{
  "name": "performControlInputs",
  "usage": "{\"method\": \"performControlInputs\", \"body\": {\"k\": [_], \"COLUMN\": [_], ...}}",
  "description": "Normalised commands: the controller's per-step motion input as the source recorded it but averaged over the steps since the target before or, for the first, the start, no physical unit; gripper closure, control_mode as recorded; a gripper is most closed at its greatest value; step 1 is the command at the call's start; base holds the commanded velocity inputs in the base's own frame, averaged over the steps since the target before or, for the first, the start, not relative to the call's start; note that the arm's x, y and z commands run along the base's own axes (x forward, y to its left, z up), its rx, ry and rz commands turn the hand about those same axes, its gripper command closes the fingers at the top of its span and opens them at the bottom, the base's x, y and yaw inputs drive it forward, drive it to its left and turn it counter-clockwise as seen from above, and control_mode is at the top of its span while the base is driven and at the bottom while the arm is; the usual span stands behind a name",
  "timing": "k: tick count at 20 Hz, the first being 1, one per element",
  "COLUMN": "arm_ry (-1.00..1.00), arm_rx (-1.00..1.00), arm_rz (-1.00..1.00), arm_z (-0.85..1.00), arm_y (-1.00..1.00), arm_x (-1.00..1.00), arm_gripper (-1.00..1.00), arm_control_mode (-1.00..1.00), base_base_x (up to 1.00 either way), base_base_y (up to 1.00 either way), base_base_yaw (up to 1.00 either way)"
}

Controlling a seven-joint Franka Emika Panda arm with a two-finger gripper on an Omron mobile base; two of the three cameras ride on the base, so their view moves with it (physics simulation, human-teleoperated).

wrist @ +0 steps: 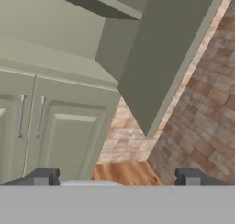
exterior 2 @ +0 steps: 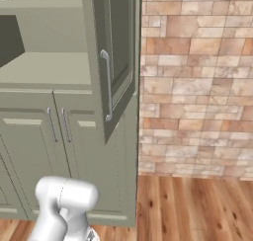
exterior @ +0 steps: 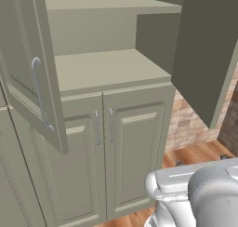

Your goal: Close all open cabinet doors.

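Above the lower cupboards, both upper doors stand swung out: left door (exterior: 32, 77), right door (wrist: 160, 58). Gripper (wrist: 117, 178), jaws wide apart and empty, sits low, the right door up ahead to its right.

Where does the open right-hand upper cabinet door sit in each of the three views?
Left base view: right-hand upper door, upper right, inner face showing.
Right base view: same door, top centre, outer face with bar handle.
Hand view: upper centre-right.
Shared landmark: brick wall.
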Motion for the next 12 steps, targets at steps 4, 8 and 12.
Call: {"method": "performControlInputs", "body": {"k": [4,8,12], "arm_ry": [-0.15,-0.19,-0.17], "arm_rx": [-0.24,-0.23,-0.23], "arm_rz": [0.02,0.05,0.02], "arm_z": [0.39,0.47,0.40], "arm_y": [0.95,0.83,0.86], "arm_x": [-0.08,0.00,0.00], "arm_gripper": [-1.00,-1.00,-1.00], "arm_control_mode": [-1.00,-1.00,-1.00], "base_base_x": [0.00,0.00,0.00], "base_base_y": [0.00,0.00,0.00], "base_base_yaw": [0.00,0.00,0.00]}}
